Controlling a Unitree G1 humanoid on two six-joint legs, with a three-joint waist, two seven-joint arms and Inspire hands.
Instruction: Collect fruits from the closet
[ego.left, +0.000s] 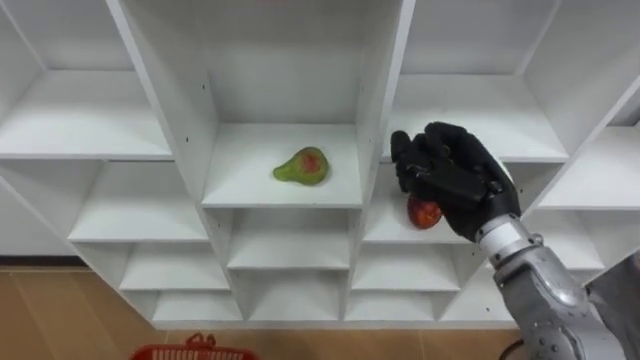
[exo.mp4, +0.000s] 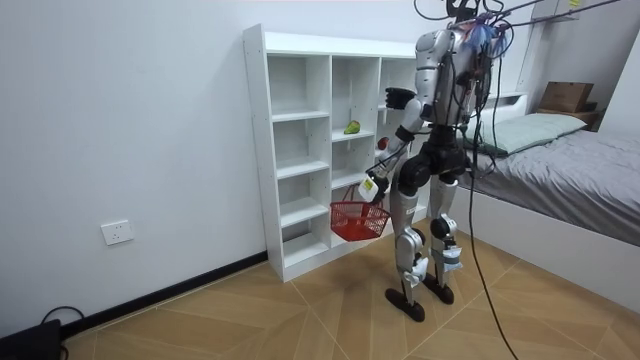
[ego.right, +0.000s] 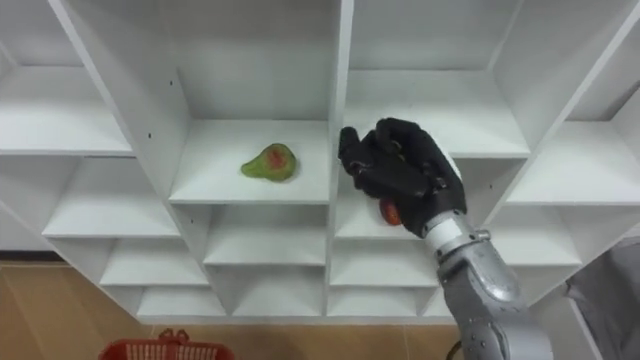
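Closet shelves (ego.left: 250, 185): white, cropped.
Red fruit (ego.left: 425, 214): mostly hidden behind right robot hand (ego.left: 455, 170); grip unclear.
Red basket (exo.mp4: 358, 220): gripped by left robot hand (exo.mp4: 372, 186).

2 head eyes face the closet (ego.left: 250, 150) close up; room view, farther off, shares it.

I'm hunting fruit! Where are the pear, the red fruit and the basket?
green pear (ego.left: 302, 166), left eye view, its middle
red fruit (ego.left: 425, 215), left eye view, visible lower part
red basket (exo.mp4: 356, 222), room view, its wall

Before the closet (exo.mp4: 258, 150), left hand (exo.mp4: 371, 187) holds red basket (exo.mp4: 356, 222).
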